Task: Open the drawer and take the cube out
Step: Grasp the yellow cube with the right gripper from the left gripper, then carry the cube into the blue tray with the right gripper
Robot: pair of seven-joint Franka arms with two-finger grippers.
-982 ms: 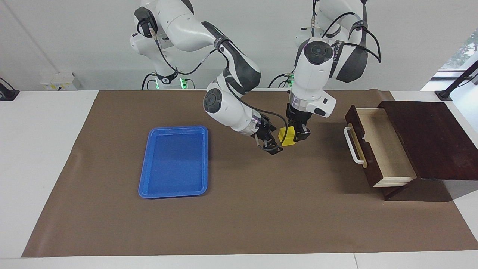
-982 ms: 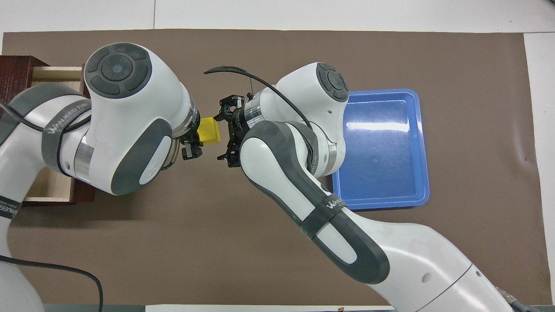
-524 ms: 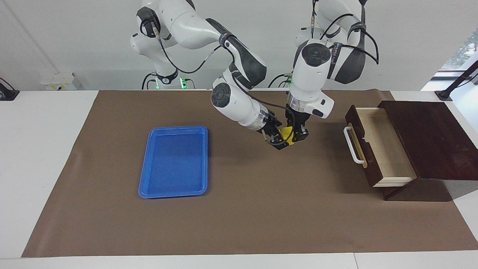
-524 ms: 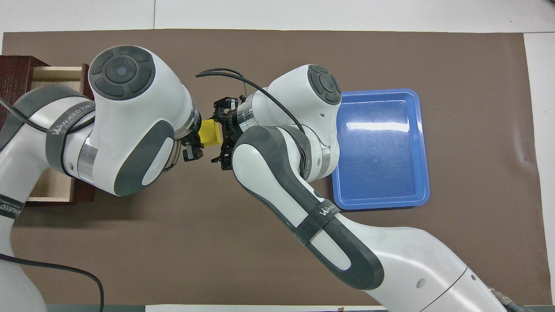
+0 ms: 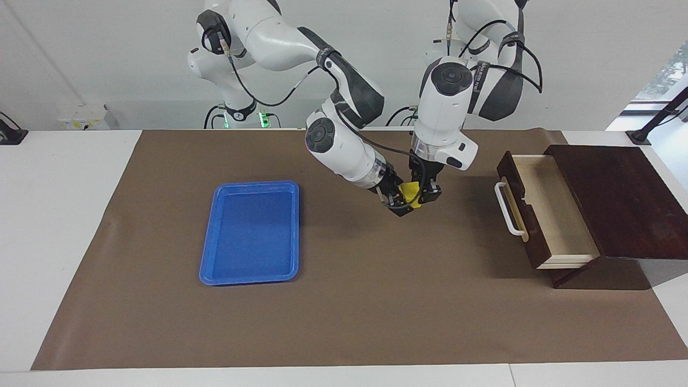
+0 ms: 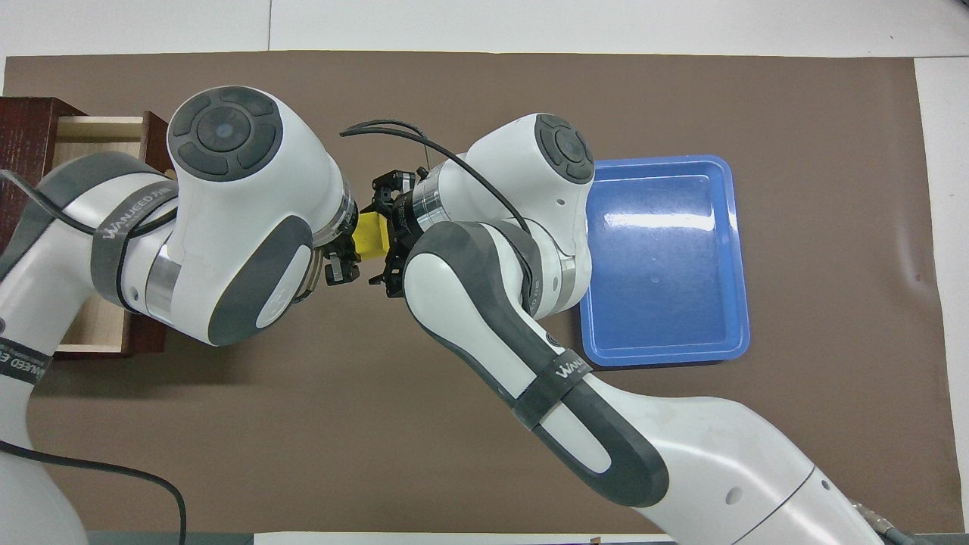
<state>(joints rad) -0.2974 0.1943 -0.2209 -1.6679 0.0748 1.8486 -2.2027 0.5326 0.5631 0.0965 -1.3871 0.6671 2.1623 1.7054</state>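
The yellow cube (image 5: pixel 410 189) (image 6: pixel 369 233) hangs in the air over the brown mat, between the drawer and the blue tray. My left gripper (image 5: pixel 424 194) (image 6: pixel 344 244) points down and is shut on it from the drawer's side. My right gripper (image 5: pixel 402 202) (image 6: pixel 387 235) comes in slantwise from the tray's side and is right up against the cube, covering part of it. The drawer (image 5: pixel 515 210) (image 6: pixel 98 129) of the dark wooden box stands pulled out, its pale inside bare where it shows.
A flat blue tray (image 5: pixel 250 185) (image 6: pixel 666 161) lies on the mat toward the right arm's end of the table. The dark wooden box (image 5: pixel 618 199) sits at the left arm's end. Both arms crowd the middle of the mat.
My right gripper has hardly moved beside the cube, but has begun to close. The left gripper, still holding the cube, has shifted slightly toward it.
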